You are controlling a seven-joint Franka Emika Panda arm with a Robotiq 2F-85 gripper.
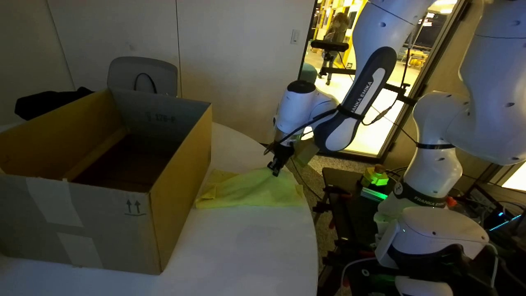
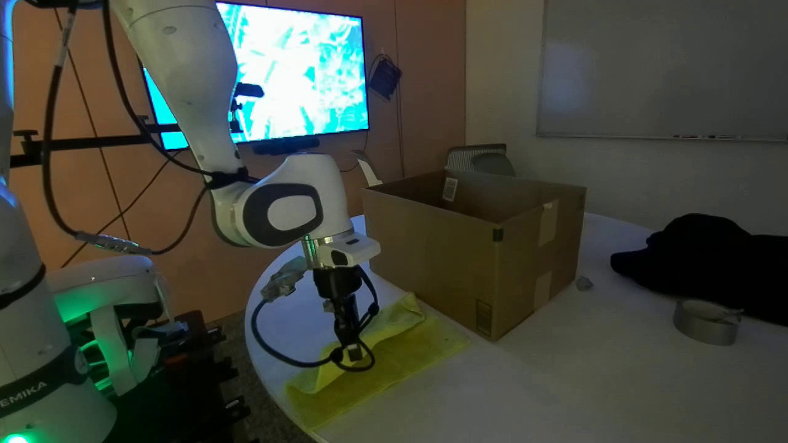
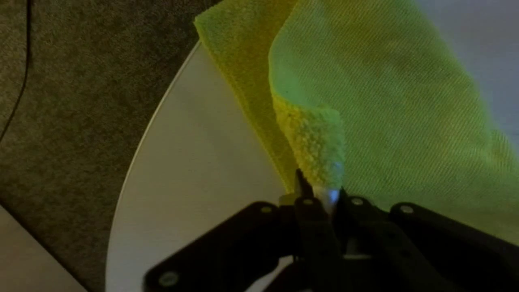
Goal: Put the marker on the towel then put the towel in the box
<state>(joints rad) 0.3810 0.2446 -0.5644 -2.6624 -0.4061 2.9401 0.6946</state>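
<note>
Pinching towel, wrist view suggests.

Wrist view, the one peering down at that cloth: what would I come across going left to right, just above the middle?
Carpet with a thin dark cable near the picture's left edge → white tabletop → yellow-green towel → a strip of tabletop again.

The white arm bends over, and its wrist hangs low. The black gripper points down, its two fingers pinched close together with only a little gap between them.
</note>
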